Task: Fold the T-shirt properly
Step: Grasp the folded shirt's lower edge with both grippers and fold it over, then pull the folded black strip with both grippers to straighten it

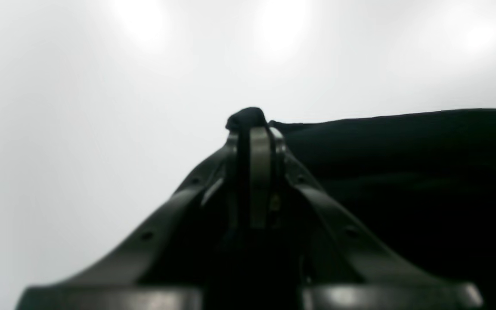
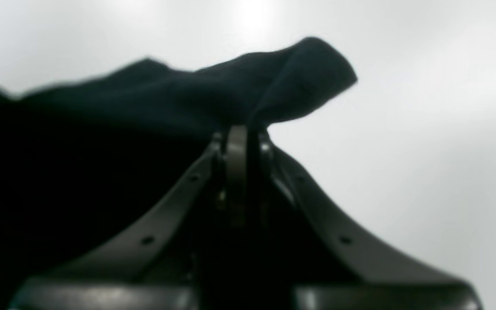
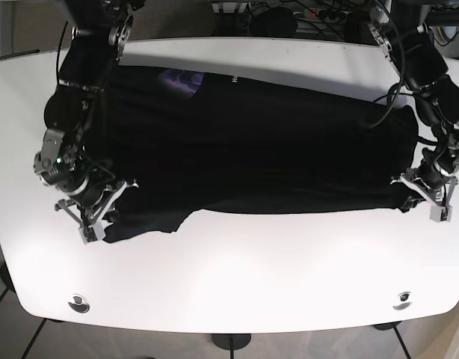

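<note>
**Both Grippers Pinching the Near Edge of the Shirt**

White table carried the black T-shirt, spread with its long axis across the base view, from one arm to the other. Right gripper was closed on a bunched fold at the shirt's near corner, the cloth extending away toward the far arm. Left gripper was likewise clamped on a small nub of fabric at the opposite end. Judged: each arm held its own end, so a fold away from the near edge appeared feasible.
</note>
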Controlling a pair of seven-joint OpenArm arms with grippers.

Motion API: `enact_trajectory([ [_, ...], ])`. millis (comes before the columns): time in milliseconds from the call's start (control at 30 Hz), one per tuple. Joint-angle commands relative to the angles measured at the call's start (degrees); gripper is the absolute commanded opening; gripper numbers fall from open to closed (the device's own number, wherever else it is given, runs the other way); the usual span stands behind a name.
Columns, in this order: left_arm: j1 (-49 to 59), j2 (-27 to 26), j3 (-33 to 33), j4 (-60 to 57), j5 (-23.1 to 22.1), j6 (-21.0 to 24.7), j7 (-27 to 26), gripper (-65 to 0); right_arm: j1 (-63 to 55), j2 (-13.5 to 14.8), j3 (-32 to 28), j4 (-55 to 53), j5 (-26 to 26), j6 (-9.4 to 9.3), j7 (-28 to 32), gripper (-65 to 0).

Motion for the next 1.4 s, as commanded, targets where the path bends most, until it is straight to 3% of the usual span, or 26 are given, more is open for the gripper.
enact_trajectory([
  [33,0.8,-1.16,-1.64,1.61,-0.41,-0.02,-0.96,-64.6,-2.91,-0.61,2.27,7.93,0.65,0.36,-2.53,-63.3],
  [233,5.55,-1.42,-2.43,1.52,-0.41,-0.02,-0.96,-64.6,-14.51,-3.33,2.44,19.09,0.65,0.28,-7.19,-63.3],
  [433,11.61,-1.51,-5.07,1.61,-0.33,-0.11,-0.96,-64.6,-24.09,-5.79,5.34,19.62,1.96,0.36,-7.19,-63.3],
  [567,14.6,-1.51,-5.51,1.61,-0.06,-0.11,-1.23,-64.6,-28.31,-5.79,7.37,19.36,5.57,0.01,-7.19,-63.1],
  [733,17.15,-1.6,-5.16,1.61,0.11,-0.11,-1.14,-63.7,-31.39,-6.06,7.54,19.27,5.92,-0.16,-6.75,-62.1],
  [800,17.5,-1.6,-4.98,1.61,0.38,-0.02,-0.79,-53.6,-32.8,-6.06,7.63,19.53,6.01,-0.25,-6.83,-51.2],
  [833,17.06,-1.6,-4.72,1.61,2.31,0.16,0.79,-40.4,-33.76,-5.88,8.16,19.97,6.18,-0.08,-6.83,-40.7],
  [900,16.8,-1.6,-4.72,3.72,6.27,0.07,2.64,-24.2,-34.82,-5.79,13.78,20.41,11.81,0.28,-6.83,-24.3],
  [967,17.5,-1.51,-4.8,11.37,6.79,-0.11,3.26,-24.7,-34.91,-3.16,18.0,20.32,20.51,0.28,-6.83,-16.8],
  [1100,18.12,-0.19,-4.45,25.17,6.71,-0.81,5.98,-25.3,-32.71,0.98,18.09,19.97,33.7,0.19,-6.92,-21.1],
  [1133,18.12,1.21,-4.19,25.96,6.71,-2.39,6.16,-25.3,-31.74,1.06,16.95,19.62,34.32,-0.25,-6.92,-22.2],
  [1200,18.03,3.76,-3.92,25.79,7.32,-6.66,6.42,-25.3,-30.25,0.8,13.61,17.42,34.14,-0.34,-7.01,-28.5],
  [1267,18.12,5.61,-4.01,23.41,7.32,-6.66,6.42,-25.4,-30.16,0.8,11.5,14.52,33.96,-0.34,-6.66,-38.2],
  [1367,19.44,5.7,-4.45,15.94,7.32,-6.61,6.07,-26.0,-30.25,0.45,9.12,9.69,29.22,-0.34,-4.64,-48.0],
  [1400,19.96,5.52,-4.98,12.69,7.23,-6.66,5.89,-29.6,-30.34,-0.17,8.69,7.05,25.88,-0.34,-2.79,-50.1],
])
